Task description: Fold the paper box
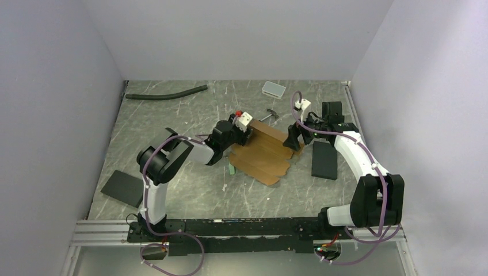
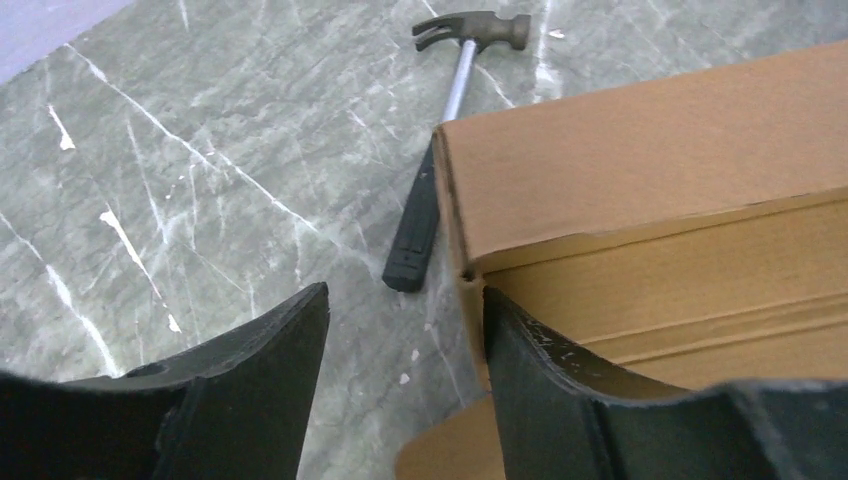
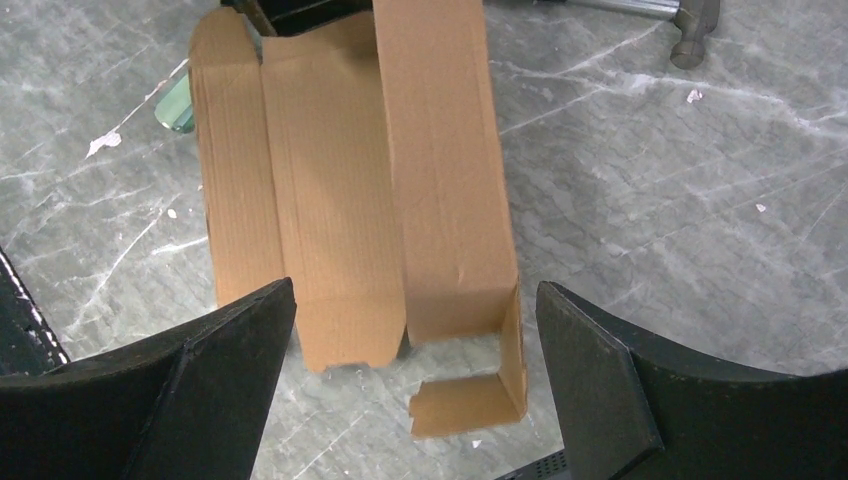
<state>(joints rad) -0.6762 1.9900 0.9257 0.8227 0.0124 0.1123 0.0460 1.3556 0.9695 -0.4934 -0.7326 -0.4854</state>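
The paper box (image 1: 265, 154) is a brown cardboard sheet lying partly folded at the table's middle, one long panel raised. My left gripper (image 1: 239, 129) is at its far-left end. In the left wrist view the gripper (image 2: 405, 295) is open, and the box's end edge (image 2: 470, 300) stands between the fingers, close to the right finger (image 2: 545, 380). My right gripper (image 1: 294, 141) is at the box's right end. In the right wrist view it (image 3: 415, 290) is open above the box (image 3: 340, 200), with a turned-up end flap (image 3: 512, 345) and its tab (image 3: 465, 402) between the fingers.
A hammer (image 1: 269, 116) lies just behind the box, also in the left wrist view (image 2: 455, 90). A black slab (image 1: 325, 160) lies right of the box, another (image 1: 122, 188) at the near left. A white-grey tray (image 1: 273, 88) and a black hose (image 1: 167, 94) lie at the back. A green object (image 1: 230, 168) peeks from under the box.
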